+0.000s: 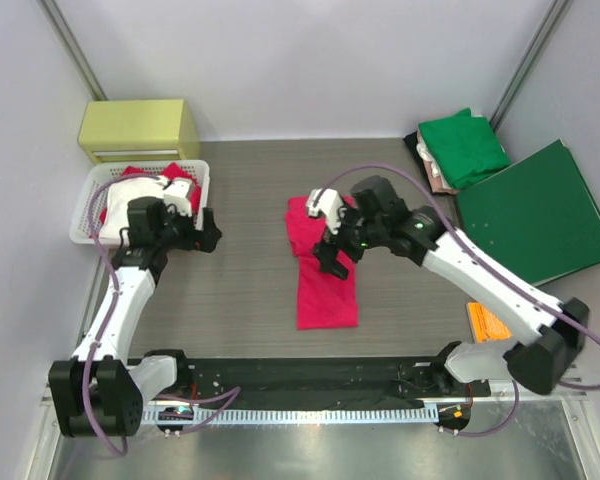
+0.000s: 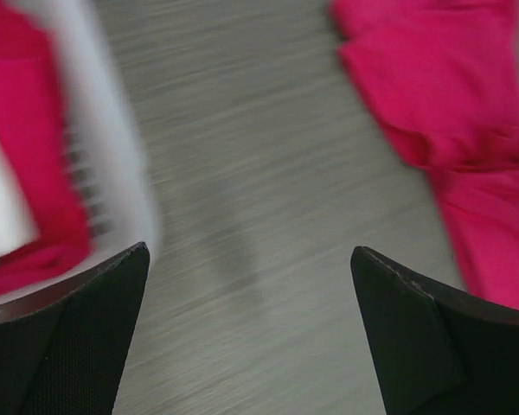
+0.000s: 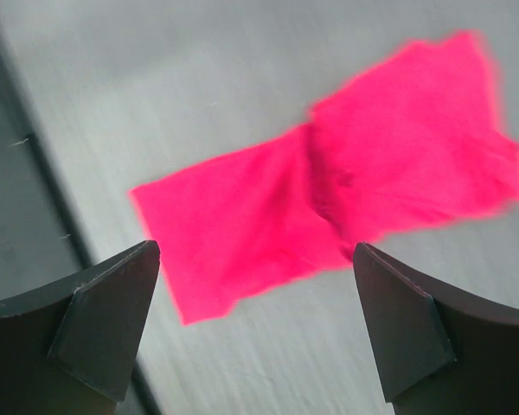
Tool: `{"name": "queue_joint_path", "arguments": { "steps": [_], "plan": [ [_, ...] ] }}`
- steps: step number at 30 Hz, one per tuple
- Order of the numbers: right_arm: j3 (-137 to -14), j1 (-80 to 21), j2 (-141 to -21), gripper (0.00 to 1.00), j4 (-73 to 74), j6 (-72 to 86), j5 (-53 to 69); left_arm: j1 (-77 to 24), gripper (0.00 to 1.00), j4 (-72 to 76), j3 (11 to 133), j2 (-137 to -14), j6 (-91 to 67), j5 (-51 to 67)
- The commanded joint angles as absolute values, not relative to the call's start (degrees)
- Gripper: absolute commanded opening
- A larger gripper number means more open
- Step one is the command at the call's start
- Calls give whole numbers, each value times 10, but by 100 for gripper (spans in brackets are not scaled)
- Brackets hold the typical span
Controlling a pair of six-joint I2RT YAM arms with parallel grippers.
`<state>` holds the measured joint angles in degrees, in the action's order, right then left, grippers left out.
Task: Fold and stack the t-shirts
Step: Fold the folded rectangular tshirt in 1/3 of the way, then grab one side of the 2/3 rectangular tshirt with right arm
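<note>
Where the two arms reach out, a grey wood-grain table (image 1: 240, 300) fills the floor of a booth with plain white walls (image 1: 310, 60) and a slanted metal post (image 1: 70, 45) in each far corner. Taking the top view as a clock face with twelve farthest from the arm bases, a yellow drawer box (image 1: 140, 128) stands at eleven against the far wall. Just in front of it, at ten, a white basket (image 1: 80, 215) holds red and white cloth (image 1: 130, 190). At three lies the dark-green folder (image 1: 535, 215), and at five an orange item (image 1: 488, 322) sits beside the right arm.

The red shirt (image 1: 325, 290) lies flat at the centre as a long strip running from twelve to six, its far part wider than its near part. The right gripper (image 1: 332, 255) hangs above the middle of that strip with its jaws spread wide and nothing between them. Its wrist view shows the cloth below, clear of both fingers. The left gripper (image 1: 208, 232) is at nine, just beside the basket's right rim, jaws likewise wide apart and empty. From it the red shirt is at three, with bare table between them. The green shirt (image 1: 465, 148) rests folded at two, on top of a beige shirt (image 1: 432, 172), well apart from both grippers.
</note>
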<state>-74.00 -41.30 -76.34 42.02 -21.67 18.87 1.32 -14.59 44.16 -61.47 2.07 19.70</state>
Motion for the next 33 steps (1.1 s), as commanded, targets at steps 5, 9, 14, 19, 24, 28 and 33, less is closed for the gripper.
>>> {"name": "queue_joint_path", "arguments": {
  "steps": [5,9,14,19,24,28,33],
  "plan": [
    [-480,-344,-539,100,263,-317,-90,-103,100,-312,555,-693,37,417],
    [-463,-330,-468,100,347,-290,88,-115,100,-181,474,-619,5,242],
    [-507,-345,-493,95,394,-271,184,-114,100,-163,464,-609,63,93],
    [-526,-412,-564,95,427,-278,235,-94,100,-134,462,-604,74,41],
    [-522,-503,-663,94,461,-313,200,-92,100,-120,456,-581,97,-18],
    [-521,-570,-703,96,439,-318,146,-84,100,-120,444,-574,95,-11],
    [-529,-626,-779,94,393,-315,87,-68,100,-117,441,-571,92,-8]
  ]
}}
